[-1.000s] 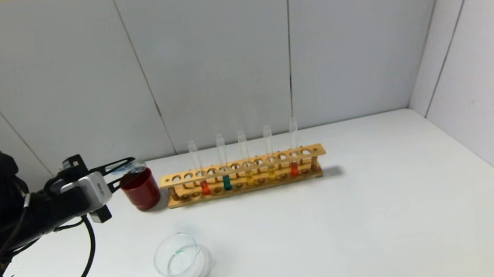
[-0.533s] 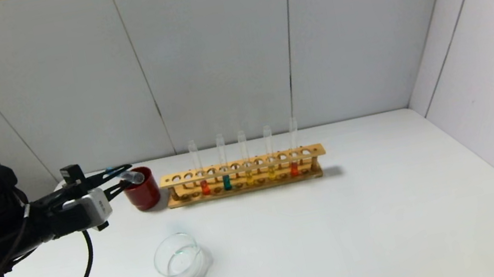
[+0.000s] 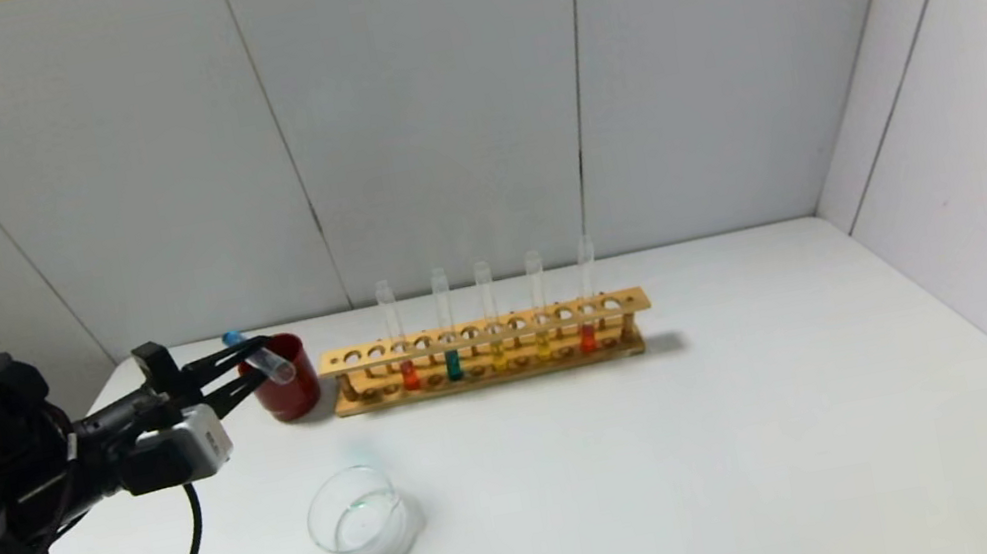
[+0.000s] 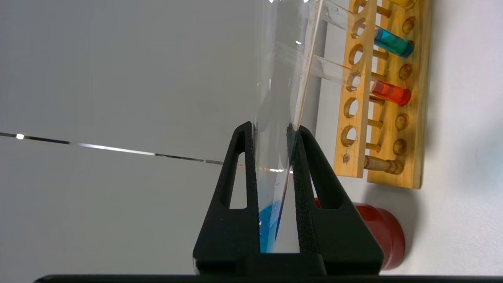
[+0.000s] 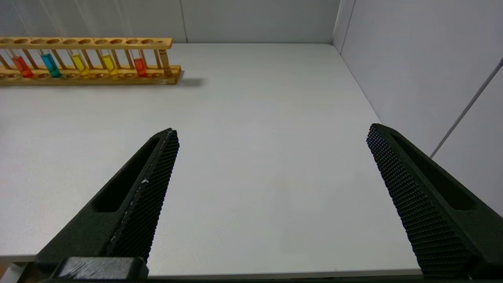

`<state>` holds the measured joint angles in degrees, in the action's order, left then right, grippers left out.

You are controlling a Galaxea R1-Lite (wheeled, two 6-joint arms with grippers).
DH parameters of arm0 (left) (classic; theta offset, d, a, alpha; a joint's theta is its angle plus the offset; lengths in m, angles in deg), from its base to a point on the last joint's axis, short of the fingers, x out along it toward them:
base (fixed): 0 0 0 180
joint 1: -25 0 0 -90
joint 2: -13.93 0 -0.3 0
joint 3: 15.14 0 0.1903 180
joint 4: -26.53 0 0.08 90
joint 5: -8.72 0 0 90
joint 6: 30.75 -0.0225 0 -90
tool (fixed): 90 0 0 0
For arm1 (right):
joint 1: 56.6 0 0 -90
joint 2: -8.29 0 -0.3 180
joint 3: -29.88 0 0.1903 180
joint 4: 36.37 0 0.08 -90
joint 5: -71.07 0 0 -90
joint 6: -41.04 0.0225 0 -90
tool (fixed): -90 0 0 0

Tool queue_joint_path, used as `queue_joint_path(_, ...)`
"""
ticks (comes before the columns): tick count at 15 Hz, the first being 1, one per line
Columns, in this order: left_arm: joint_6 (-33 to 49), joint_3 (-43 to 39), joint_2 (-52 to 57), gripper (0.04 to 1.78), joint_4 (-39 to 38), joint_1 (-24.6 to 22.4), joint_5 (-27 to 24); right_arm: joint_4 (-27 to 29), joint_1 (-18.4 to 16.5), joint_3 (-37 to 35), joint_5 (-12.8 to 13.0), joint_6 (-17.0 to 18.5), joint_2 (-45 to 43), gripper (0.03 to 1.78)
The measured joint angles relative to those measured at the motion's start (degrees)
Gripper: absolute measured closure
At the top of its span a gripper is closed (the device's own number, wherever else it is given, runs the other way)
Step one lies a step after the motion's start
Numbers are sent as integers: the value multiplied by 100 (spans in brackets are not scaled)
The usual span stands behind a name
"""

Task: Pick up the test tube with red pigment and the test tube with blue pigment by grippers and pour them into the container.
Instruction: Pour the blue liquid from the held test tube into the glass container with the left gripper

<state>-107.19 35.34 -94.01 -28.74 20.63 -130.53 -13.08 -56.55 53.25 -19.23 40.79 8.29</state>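
Lowering toward the desk's left edge, the left gripper (image 3: pixel 256 357) stays clamped on the blue tube (image 3: pixel 260 357) by the red cup (image 3: pixel 288 390); swing it slowly over the glass dish (image 3: pixel 359 522) before tipping.

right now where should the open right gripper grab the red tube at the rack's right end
Pinch the bare glass above the top rail of the rack, right gripper coming from the near side: the red tube stands upright, its lower half caged by the rack.
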Motion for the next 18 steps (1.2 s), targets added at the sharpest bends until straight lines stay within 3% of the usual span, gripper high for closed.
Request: queue_joint_path(18, -347, -276, -394, 152, -761, -80, -100, 0, 2, 0, 1, 2, 0, 6)
